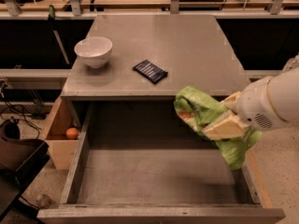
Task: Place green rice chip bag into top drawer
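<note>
End effector [223, 125]: cream fingers clenched on the green rice chip bag [202, 112], at the right side of the view.
Green rice chip bag: crumpled, held in the air above the right part of the top drawer [140, 176], touching no surface.
Top drawer: pulled open, bare bottom.
Bench [187, 41]: carries a white bowl [93, 51] at left and a dark-blue packet [150, 71] near the front edge.
Wooden box [57, 139]: left of the drawer, holding an orange ball [71, 133].

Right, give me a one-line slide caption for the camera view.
The gripper, at right, holds the green rice chip bag over the right side of the open top drawer, not yet released.
</note>
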You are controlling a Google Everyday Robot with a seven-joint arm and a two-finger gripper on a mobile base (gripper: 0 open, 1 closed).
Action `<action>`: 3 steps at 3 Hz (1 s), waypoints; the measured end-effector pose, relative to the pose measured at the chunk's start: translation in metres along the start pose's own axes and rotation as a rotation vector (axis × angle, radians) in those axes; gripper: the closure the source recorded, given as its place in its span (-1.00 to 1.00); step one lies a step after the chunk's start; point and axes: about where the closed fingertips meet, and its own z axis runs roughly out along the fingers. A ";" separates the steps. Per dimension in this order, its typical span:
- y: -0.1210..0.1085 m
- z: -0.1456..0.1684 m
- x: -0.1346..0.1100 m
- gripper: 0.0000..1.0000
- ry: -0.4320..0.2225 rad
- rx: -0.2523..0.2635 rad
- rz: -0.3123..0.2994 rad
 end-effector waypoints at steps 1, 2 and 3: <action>0.014 0.074 0.030 1.00 0.046 -0.093 -0.061; 0.026 0.134 0.055 1.00 0.066 -0.172 -0.104; 0.028 0.148 0.061 0.67 0.067 -0.188 -0.114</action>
